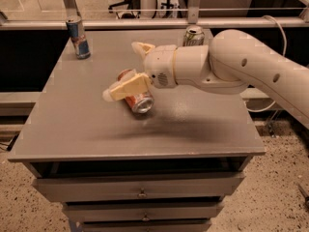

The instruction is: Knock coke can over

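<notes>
The coke can (138, 100) is red-orange and lies tipped on its side on the grey table (72, 129), near the middle, with a silver end facing the front right. My gripper (121, 70) is just above and left of it, open, with cream fingers spread. The near finger (124, 86) lies across the can's upper side and hides part of it. The far finger (141, 48) points toward the back of the table, apart from the can.
A slim blue-and-silver can (77, 36) stands upright at the back left corner. A green-and-white can (193, 35) stands at the back, partly behind my arm. The table has drawers (140, 192) below its front edge. A rail runs behind it.
</notes>
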Controlling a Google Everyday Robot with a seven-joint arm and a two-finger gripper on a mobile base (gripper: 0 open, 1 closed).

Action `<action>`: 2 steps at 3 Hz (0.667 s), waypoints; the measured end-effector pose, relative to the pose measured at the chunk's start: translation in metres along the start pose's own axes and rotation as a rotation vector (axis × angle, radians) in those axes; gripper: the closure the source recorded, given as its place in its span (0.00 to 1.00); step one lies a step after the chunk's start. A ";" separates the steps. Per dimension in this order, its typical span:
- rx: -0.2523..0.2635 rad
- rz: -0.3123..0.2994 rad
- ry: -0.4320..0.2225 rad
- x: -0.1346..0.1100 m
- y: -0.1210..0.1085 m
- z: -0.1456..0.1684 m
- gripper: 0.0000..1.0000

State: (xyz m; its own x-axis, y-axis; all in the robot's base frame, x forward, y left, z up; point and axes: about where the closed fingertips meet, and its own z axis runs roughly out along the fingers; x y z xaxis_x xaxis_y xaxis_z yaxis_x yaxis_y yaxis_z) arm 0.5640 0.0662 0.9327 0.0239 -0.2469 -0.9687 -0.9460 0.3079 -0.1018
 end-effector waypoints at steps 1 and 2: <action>0.024 0.026 -0.002 0.006 -0.007 -0.006 0.00; 0.046 0.030 0.031 0.025 -0.011 -0.034 0.00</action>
State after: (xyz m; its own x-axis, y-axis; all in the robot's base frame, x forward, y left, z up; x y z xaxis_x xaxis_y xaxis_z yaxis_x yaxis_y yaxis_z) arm 0.5642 0.0250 0.9179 -0.0147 -0.2649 -0.9642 -0.9301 0.3574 -0.0841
